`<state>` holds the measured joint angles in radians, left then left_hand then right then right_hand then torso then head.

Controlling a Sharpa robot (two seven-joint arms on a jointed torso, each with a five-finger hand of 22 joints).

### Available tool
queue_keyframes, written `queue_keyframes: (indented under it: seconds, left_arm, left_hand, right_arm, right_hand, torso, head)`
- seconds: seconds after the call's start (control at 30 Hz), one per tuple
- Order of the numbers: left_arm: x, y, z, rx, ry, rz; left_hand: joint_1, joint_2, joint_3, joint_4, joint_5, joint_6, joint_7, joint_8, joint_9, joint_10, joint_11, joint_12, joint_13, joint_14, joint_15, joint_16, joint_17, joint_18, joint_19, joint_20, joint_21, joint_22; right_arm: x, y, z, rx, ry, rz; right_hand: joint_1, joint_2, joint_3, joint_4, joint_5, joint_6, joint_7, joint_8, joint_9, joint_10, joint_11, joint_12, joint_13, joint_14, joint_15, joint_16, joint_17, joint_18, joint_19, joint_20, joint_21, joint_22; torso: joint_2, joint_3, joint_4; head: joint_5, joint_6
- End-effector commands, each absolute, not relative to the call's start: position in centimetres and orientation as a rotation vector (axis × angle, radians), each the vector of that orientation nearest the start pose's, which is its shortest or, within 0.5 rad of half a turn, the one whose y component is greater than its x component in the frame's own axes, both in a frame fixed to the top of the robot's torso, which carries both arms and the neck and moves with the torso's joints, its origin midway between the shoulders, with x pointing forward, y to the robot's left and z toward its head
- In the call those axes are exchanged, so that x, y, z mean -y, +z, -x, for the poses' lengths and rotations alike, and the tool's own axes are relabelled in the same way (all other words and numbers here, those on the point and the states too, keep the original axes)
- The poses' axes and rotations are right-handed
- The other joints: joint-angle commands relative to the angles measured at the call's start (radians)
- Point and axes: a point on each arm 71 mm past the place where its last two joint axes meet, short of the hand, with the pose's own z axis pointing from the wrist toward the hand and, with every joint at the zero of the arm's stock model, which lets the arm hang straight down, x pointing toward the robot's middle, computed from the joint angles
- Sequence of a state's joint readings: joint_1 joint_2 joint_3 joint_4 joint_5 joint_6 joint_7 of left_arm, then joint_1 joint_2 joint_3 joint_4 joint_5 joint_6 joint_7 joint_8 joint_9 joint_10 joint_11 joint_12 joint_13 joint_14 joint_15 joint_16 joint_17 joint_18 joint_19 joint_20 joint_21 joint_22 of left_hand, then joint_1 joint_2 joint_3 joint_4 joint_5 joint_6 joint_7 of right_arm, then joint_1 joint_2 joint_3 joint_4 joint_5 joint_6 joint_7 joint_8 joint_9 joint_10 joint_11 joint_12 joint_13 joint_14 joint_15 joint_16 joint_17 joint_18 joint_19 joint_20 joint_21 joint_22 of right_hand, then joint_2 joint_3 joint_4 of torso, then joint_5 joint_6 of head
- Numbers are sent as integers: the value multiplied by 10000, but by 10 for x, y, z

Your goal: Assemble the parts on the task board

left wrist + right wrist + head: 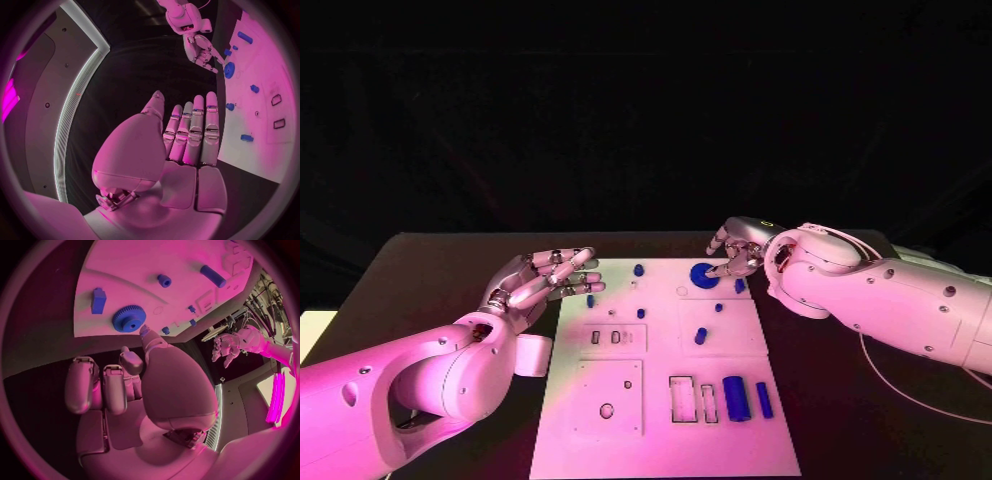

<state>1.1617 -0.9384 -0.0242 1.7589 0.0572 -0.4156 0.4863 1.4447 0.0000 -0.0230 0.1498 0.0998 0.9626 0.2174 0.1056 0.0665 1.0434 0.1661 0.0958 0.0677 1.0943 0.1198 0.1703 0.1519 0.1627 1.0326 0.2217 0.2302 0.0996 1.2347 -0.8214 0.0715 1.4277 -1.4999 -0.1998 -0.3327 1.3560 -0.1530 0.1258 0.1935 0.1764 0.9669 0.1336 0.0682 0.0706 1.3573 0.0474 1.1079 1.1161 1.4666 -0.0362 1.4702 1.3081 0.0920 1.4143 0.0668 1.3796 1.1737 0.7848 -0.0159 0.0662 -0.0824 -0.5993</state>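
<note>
right hand (737,255): fingers curled, fingertip just beside blue gear (705,276) (contact unclear), grasping nothing. left hand (541,280): released, beside task board (661,440). suggest fingertips straddle gear rim before lift.

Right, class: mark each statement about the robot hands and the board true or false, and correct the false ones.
1. The right robot hand is at the blue gear. True.
2. The left robot hand holds a blue part. False: it holds nothing, fingers apart.
3. The board lies between the two arms. True.
4. The gear lies on the bare black table. False: it sits on the board.
5. A blue cylinder lies near the board's near edge. True.
</note>
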Motion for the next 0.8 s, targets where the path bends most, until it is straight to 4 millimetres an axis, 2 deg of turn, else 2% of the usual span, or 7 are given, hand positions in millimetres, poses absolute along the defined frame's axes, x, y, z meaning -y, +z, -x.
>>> queue_keyframes:
  seconds: [0.03,0.2,0.57,0.8]
  left_arm:
    - [-192,-165,-440,-13425,-16643,11513]
    - [-191,-165,-440,-13437,-16675,11506]
    - [-192,-165,-441,-13421,-16633,11515]
    - [-192,-165,-441,-13428,-16634,11517]
  left_hand:
    - [24,112,5,-76,-58,-2,25,-49,-14,16,18,-61,-12,76,-5,-69,15,188,76,16,-52,-14]
    - [33,122,4,-92,-57,1,22,-56,-13,19,17,-70,-12,79,-6,-80,21,189,82,16,-62,-20]
    - [48,128,3,-114,-56,2,20,-65,-13,21,16,-82,-11,83,-7,-91,28,189,88,16,-73,-27]
    - [48,128,3,-114,-56,2,20,-65,-13,21,16,-82,-11,83,-7,-92,28,189,88,16,-74,-27]
  right_arm:
    - [231,-148,-527,-17340,3369,114]
    - [229,-153,-528,-17482,3276,232]
    - [229,-159,-530,-17665,3128,355]
    - [226,-162,-531,-17761,3179,409]
  right_hand:
    - [115,16,-15,80,40,13,60,38,17,91,14,183,206,709,77,56,685,-154,41,67,51,48]
    - [203,79,-16,137,37,119,49,82,32,256,8,673,732,724,79,131,817,-172,71,74,123,165]
    - [306,177,15,121,56,277,27,133,48,446,-7,1177,1266,742,70,207,958,-194,108,69,202,301]
    - [338,296,61,110,77,376,19,161,55,513,-14,1353,1464,749,65,237,1013,-209,132,66,249,384]
  torso:
    - [-1,-4,-2]
    - [9,-4,19]
    - [9,-3,2]
    - [15,-5,22]
  head:
    - [6,-17]
    - [15,-61]
    - [12,-110]
    - [3,-123]
